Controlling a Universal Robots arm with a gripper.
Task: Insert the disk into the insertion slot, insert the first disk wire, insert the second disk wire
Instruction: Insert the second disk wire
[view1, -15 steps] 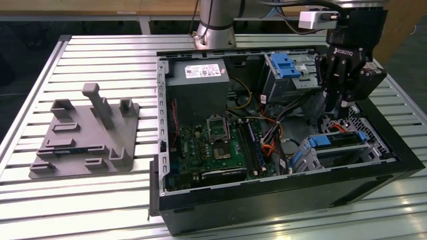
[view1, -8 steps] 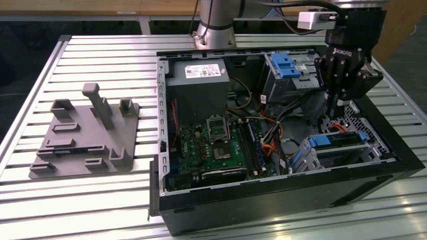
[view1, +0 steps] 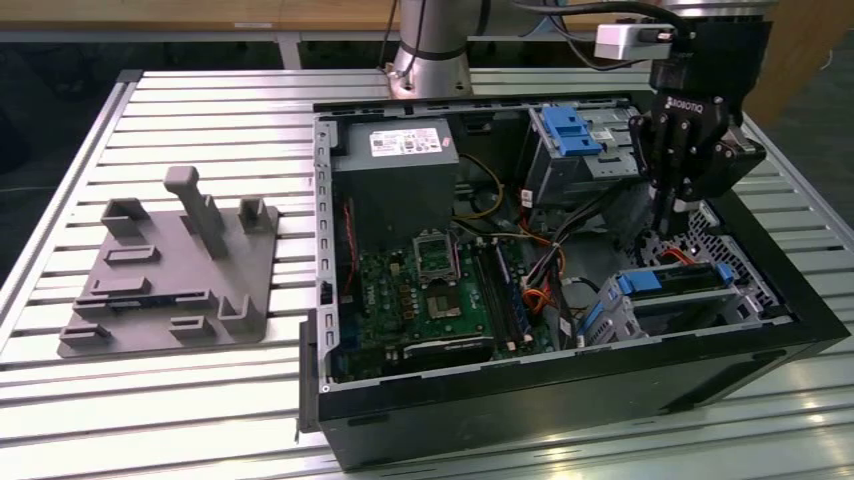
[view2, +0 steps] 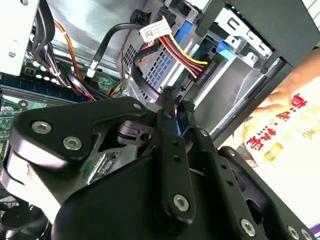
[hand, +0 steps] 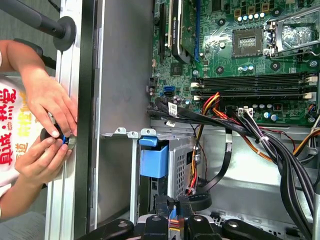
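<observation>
The disk, silver in its blue carrier, lies inside the low grey insertion slot at the exterior view's right end of the black case. My gripper reaches down just behind the disk's far end. In both wrist views the fingers stand part shut with a narrow gap between them. A black plug with red, yellow and black wires sits at the disk's end, just beyond the fingertips. The gripper hangs above the case floor.
The taller cage with a blue latch stands behind the gripper. The motherboard and cable bundles fill the case. A person's hands work at the case's outer wall. A grey fixture lies on the slatted table.
</observation>
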